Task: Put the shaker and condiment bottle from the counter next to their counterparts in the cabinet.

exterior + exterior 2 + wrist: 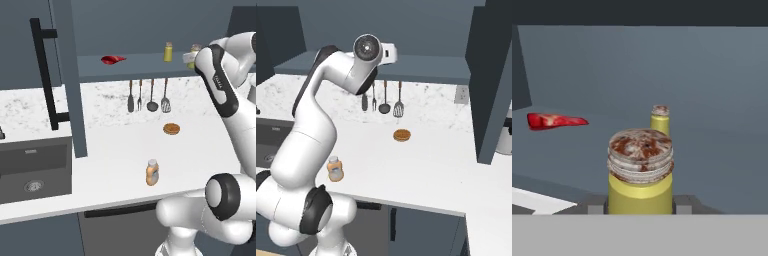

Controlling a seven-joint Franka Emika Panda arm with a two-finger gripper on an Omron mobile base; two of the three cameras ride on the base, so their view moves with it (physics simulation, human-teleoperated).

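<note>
In the hand view my gripper [640, 205] is shut on a yellow-green shaker [640, 175] with a speckled brown and white cap, held upright. Behind it, a matching shaker [660, 120] stands on the cabinet shelf [712, 165], and a red flattish bottle [554, 120] lies to the left. From the left base view the gripper [191, 60] is at the shelf's right end, a little right of the standing shaker [168, 52]; the red bottle [113, 59] lies further left. The orange condiment bottle [152, 172] [335, 169] stands upright near the counter's front edge [115, 200].
The cabinet door [65, 75] hangs open with its long black handle [47, 75] over the sink [32, 170]. Several utensils [147, 97] hang on the backsplash. A round brown item [171, 129] [402, 135] lies on the counter. Another open door [491, 85] stands at right.
</note>
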